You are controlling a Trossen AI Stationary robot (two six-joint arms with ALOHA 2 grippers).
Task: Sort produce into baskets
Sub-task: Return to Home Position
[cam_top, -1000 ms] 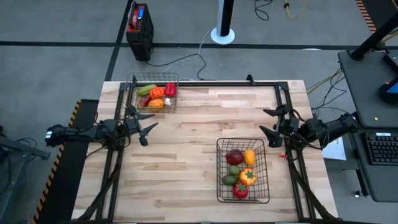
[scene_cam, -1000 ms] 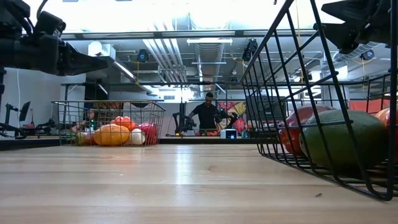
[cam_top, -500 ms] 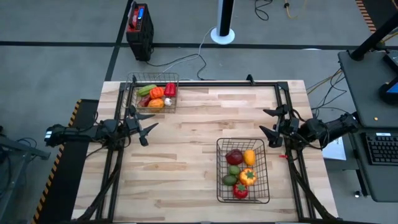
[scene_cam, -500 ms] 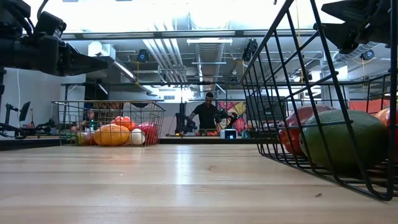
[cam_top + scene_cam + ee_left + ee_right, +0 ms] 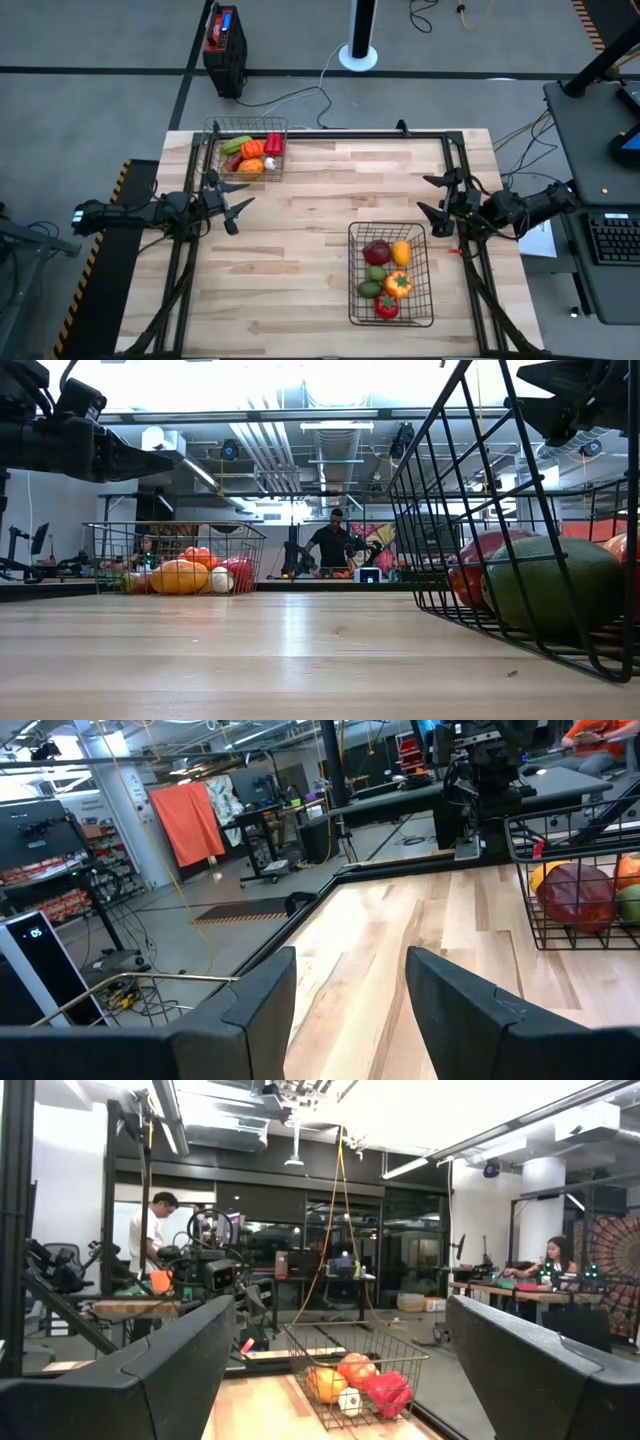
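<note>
left end effector (image 5: pixel 232 204) and right end effector (image 5: pixel 428 197) hang wide, empty, at table (image 5: pixel 320 220) sides; produce (image 5: pixel 377 251) fills 2 baskets (image 5: pixel 350 280).

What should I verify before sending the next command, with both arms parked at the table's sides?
1. Left pincer open, nothing in it: ok.
2. Right pincer open, nothing in it: ok.
3. Produce lies in the smaller basket and the larger basket, and none shows loose on the table: ok.
4. Gap between the left pincer and the smaller basket's near corner: cannot tell. They look close from above.
5. Right pincer apart from the larger basket: ok.
6. Person in the room behind, away from the table: ok.
</note>
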